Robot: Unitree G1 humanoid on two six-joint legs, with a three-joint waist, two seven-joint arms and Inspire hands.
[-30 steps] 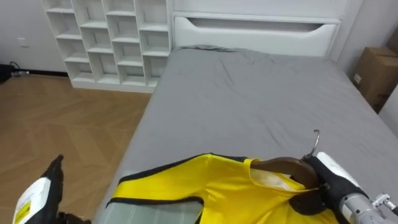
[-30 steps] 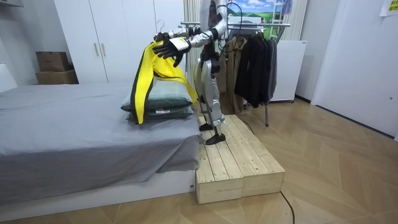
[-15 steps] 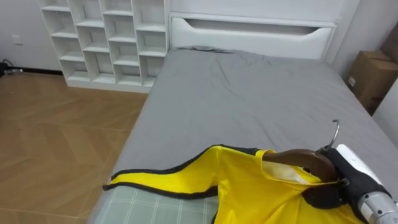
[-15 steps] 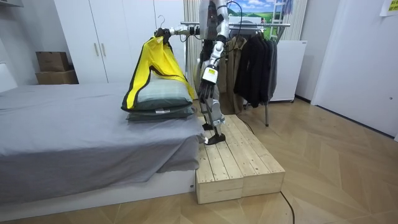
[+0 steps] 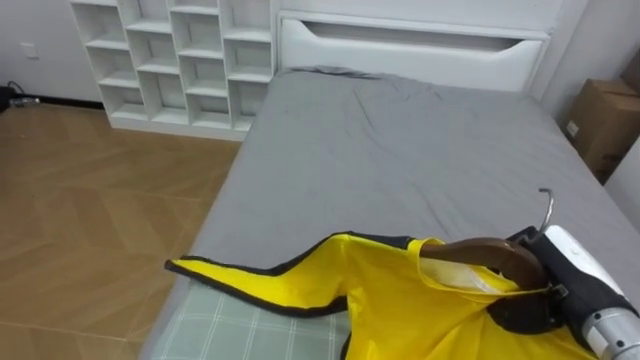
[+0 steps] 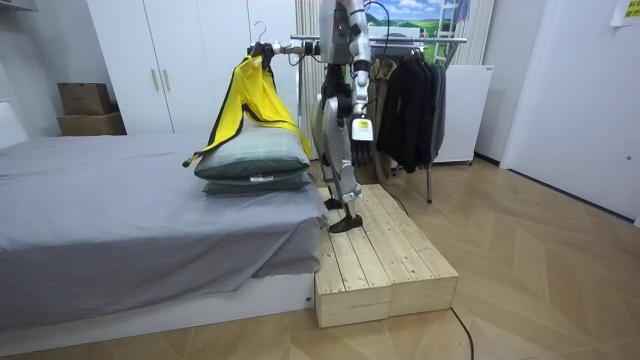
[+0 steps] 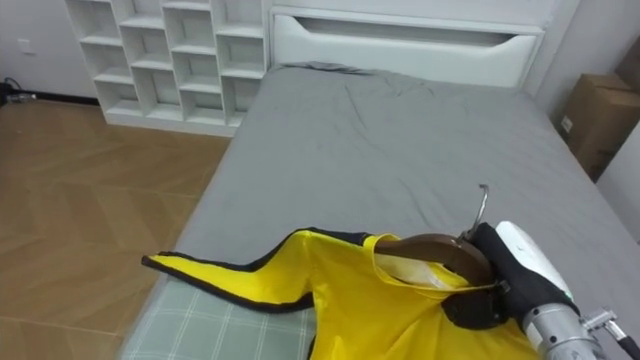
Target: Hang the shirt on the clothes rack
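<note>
The yellow garment (image 5: 400,305) hangs from a hanger (image 5: 485,254) that I hold out in front of me over the near end of the bed (image 5: 400,140). The cloth is smooth and bright, edged with a narrow black trim. One long flap of it reaches out to my left in a thin point and lies on the pillow (image 5: 225,332) below. The hanger is dark brown wood with a curved, rounded shoulder, and a thin metal hook (image 5: 545,206) rises from it. The garment's neck sits open over the wood, with a pale lining visible inside.

My right hand (image 5: 530,300) is clenched round the hanger just under the hook, its black fingers wrapped over the wood. My left hand (image 6: 361,135) hangs down at my side in the room view, too small there for me to tell its state.

The pillow has a pale green check. In the room view it tops a stack of two, with the garment draped down onto them. The bed has a grey sheet, faintly creased, and ends at a white panelled headboard (image 5: 410,42). To the left are a white cubby shelf (image 5: 170,60) and a herringbone wood floor (image 5: 90,220). To the right is a cardboard box (image 5: 605,120).

I stand on a platform of pale planks (image 6: 385,262) beside the bed. Behind me, a clothes rack (image 6: 405,100) holds dark coats.
</note>
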